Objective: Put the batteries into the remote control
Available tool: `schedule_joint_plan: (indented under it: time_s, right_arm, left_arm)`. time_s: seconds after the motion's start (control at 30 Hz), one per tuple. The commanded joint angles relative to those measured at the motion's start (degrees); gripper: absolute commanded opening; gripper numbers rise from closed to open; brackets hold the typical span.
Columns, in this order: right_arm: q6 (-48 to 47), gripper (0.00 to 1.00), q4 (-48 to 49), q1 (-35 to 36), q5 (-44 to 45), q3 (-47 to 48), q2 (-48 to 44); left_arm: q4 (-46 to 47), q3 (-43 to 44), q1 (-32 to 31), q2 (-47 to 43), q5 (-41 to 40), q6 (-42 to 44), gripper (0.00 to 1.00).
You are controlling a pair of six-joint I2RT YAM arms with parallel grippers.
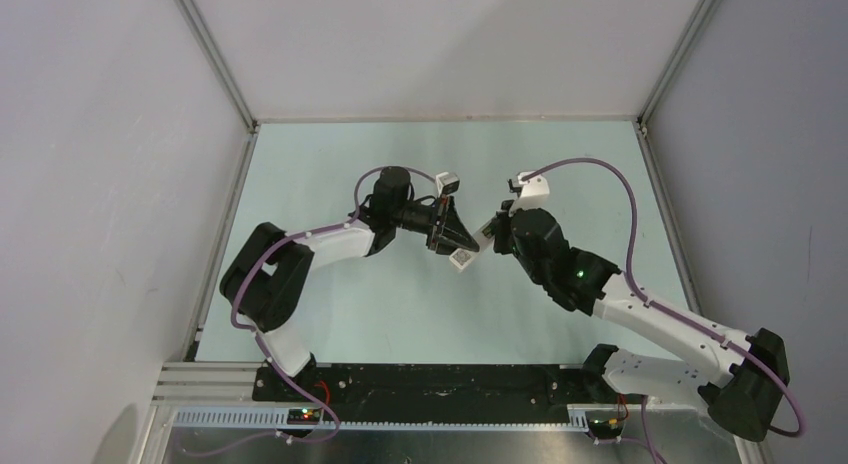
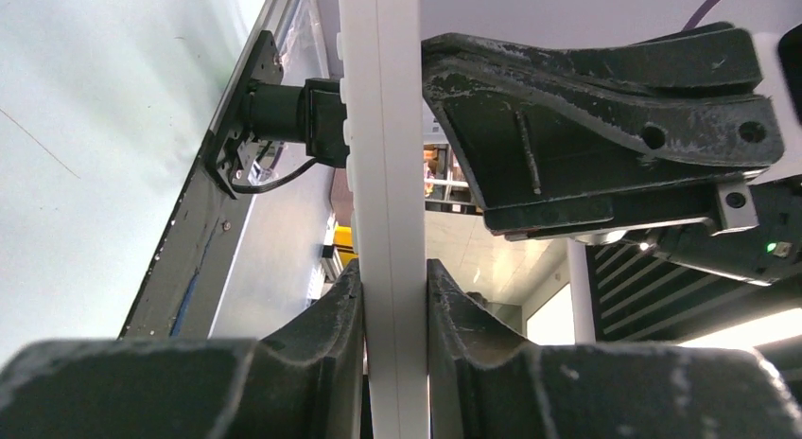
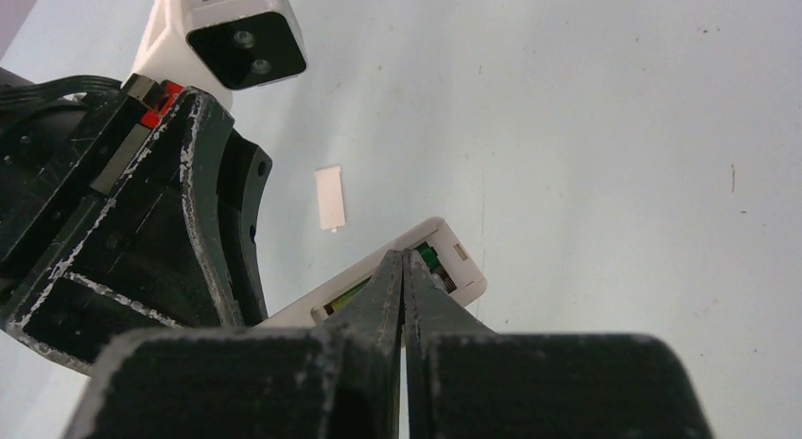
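While both arms bend inward over the pale green table (image 1: pixel 330 314), their claws meet near its middle; the left gripper (image 2: pixel 392 278) is clamped on the remote control (image 2: pixel 383 127); the right gripper (image 3: pixel 403 264) has its jaws pressed together, tips at the open battery recess; the right wrist view shows the batteries (image 3: pixel 430 257), greenish, inside that recess, and a small flat white cover (image 3: pixel 330 197) lying on the table beyond; the left wrist view shows the remote edge-on, a smooth slim white bar between scuffed black fingers (image 2: pixel 331 344).
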Motion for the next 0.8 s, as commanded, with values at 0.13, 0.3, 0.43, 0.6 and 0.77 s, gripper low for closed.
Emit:
schedule_joint_plan:
  time_s: [0.13, 0.3, 0.43, 0.6, 0.77]
  right_arm:
    - [0.87, 0.00, 0.47, 1.43, 2.20, -3.40, -0.60]
    - [5.74, 0.14, -1.33, -4.63, -8.90, -1.36, -4.46]
    - [6.80, 0.39, -1.10, -10.06, -24.23, 1.24, -7.05]
    - [5.51, 0.67, -2.01, -11.96, -30.81, 5.44, -8.41]
    - [4.58, 0.89, -1.26, -13.73, -32.50, 6.02, -10.15]
  left_arm:
    - [9.34, 4.60, 0.81, -4.02, 1.81, -0.57, 0.00]
    - [9.52, 2.56, 0.75, -4.05, 2.21, 1.27, 0.00]
    - [9.52, 0.49, 1.11, -5.80, 1.29, 3.07, 0.00]
    - [9.46, -1.18, 1.33, -7.69, 1.04, 5.35, 0.00]
    - [9.16, -2.56, 1.28, -9.90, 1.85, 8.44, 0.00]
